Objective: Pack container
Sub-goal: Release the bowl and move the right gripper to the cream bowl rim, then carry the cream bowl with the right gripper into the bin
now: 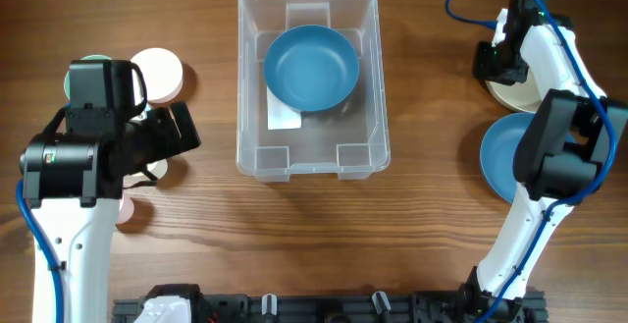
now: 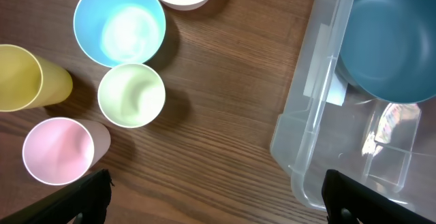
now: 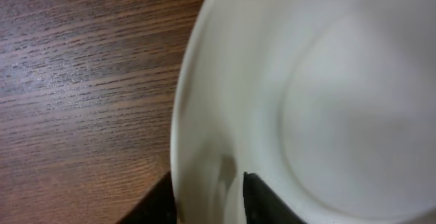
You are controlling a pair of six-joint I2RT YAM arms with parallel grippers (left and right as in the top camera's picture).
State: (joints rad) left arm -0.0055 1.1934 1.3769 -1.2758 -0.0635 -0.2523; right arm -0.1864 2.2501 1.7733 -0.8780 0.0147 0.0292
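The clear container (image 1: 314, 151) stands at the table's middle back, with a dark blue bowl (image 1: 311, 66) inside it. It also shows at the right of the left wrist view (image 2: 320, 149), with the bowl (image 2: 388, 40) in it. My left gripper (image 2: 214, 197) is open and empty, over bare wood between the cups and the container; overhead it is at the left (image 1: 167, 134). My right gripper (image 3: 208, 197) is closing on the rim of a white bowl (image 3: 327, 101), one finger outside and one inside. Overhead it is at the far right back (image 1: 500, 63), on the white bowl (image 1: 515, 95).
A second blue bowl (image 1: 498, 156) lies at the right, partly under the right arm. Several cups stand at the left: light blue (image 2: 119, 23), pale green (image 2: 131, 94), pink (image 2: 58, 150), yellow (image 2: 20, 77) and a pale one (image 1: 159, 73).
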